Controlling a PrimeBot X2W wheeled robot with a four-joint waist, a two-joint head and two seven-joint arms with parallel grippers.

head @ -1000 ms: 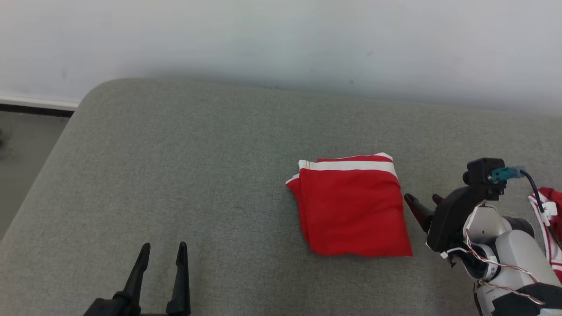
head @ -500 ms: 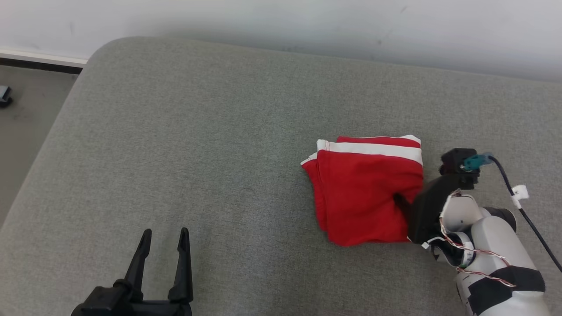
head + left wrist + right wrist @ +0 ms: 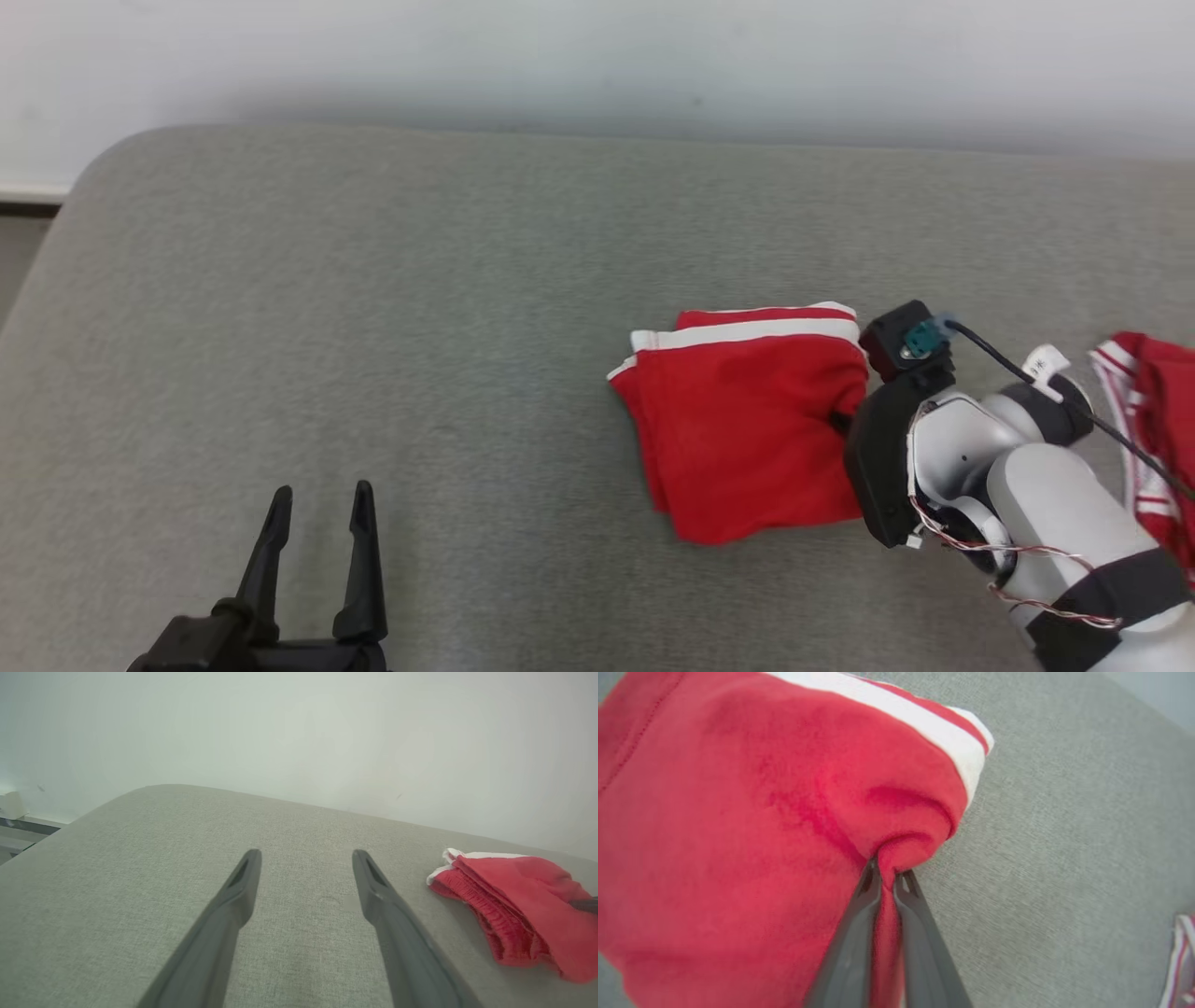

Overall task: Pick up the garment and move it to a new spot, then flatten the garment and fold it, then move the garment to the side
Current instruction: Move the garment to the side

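The right gripper (image 3: 887, 873) has moved in, pinching the folded red garment (image 3: 747, 429); the left gripper (image 3: 317, 509) gapes empty. A second red garment (image 3: 1153, 401) lies nearby: two total.

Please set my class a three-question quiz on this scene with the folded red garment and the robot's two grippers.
1. True or false: the left gripper is shut on the red garment.
2. What does the right gripper pinch? A the garment's edge; B its own cable; C nothing.
3. Fill in: the garment's stripe is ___.
Key: 1 false, it stands open, apart from the garment; 2 A; 3 white.
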